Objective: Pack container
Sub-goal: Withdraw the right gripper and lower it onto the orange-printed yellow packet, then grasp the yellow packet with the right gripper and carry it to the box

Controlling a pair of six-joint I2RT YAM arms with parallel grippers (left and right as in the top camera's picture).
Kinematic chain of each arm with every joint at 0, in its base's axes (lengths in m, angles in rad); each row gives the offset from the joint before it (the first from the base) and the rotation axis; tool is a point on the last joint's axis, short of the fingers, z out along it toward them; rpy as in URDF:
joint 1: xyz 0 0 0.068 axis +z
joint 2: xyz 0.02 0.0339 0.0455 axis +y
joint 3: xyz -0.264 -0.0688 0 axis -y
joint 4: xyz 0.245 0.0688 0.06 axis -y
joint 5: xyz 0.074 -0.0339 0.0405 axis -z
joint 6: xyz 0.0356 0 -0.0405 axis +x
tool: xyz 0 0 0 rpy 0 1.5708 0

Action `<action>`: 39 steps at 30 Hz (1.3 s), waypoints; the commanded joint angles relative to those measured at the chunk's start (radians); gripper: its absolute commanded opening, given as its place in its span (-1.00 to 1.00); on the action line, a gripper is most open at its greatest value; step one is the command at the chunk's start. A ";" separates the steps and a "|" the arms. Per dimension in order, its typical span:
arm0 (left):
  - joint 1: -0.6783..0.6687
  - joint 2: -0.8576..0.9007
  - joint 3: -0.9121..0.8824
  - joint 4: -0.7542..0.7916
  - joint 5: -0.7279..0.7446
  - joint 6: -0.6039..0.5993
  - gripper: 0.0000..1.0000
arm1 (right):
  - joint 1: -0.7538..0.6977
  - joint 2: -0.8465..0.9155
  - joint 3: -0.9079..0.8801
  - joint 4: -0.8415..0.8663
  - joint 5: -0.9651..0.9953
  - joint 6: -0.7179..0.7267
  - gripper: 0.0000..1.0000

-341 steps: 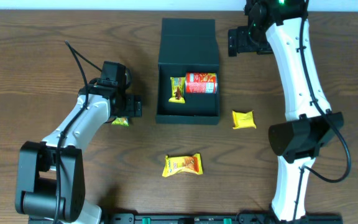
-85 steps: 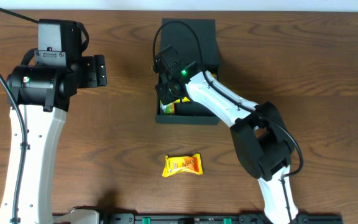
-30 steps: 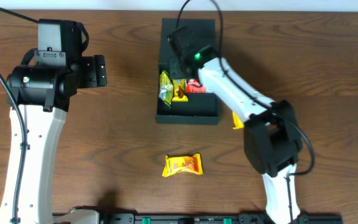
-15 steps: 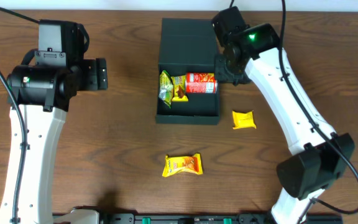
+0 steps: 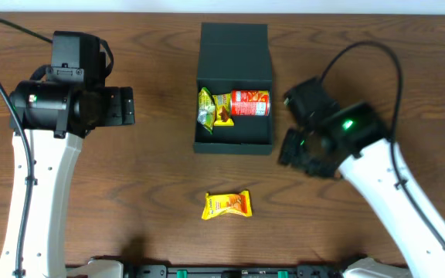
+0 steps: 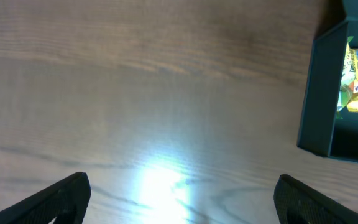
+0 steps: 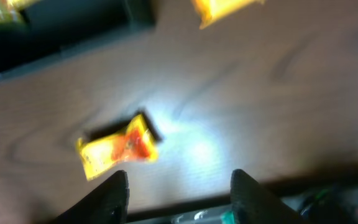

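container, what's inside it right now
Inside the container lie three snacks: a red can-like pack, a small yellow packet and a green-yellow packet. Anything beneath them is covered.

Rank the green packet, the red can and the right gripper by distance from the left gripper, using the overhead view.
From the left gripper:
1. Green packet, on the container's left side.
2. Red can, on the container's right side.
3. Right gripper, past the container's right wall.

Dark teal container [image 5: 234, 133] sits open, lid back.
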 commanded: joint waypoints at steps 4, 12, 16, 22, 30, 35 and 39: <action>0.006 0.003 0.003 -0.043 0.007 -0.158 0.91 | 0.168 0.010 -0.039 0.026 -0.045 0.336 0.76; 0.006 0.003 0.003 -0.056 0.083 -0.183 0.91 | 0.208 0.025 -0.087 0.028 -0.036 0.597 0.99; 0.006 0.003 0.003 -0.047 0.078 -0.182 0.91 | 0.227 0.025 -0.224 0.209 -0.188 0.697 0.99; 0.006 0.003 0.003 -0.044 0.068 -0.179 0.91 | 0.293 0.025 -0.449 0.562 -0.265 0.875 0.99; 0.006 0.003 0.003 -0.032 0.068 -0.179 0.91 | 0.357 0.026 -0.505 0.624 -0.223 1.052 0.86; 0.006 0.003 0.003 -0.032 0.068 -0.178 0.91 | 0.421 0.045 -0.505 0.673 -0.118 1.130 0.86; 0.006 0.003 0.003 -0.032 0.068 -0.170 0.91 | 0.427 0.081 -0.505 0.723 -0.086 1.087 0.86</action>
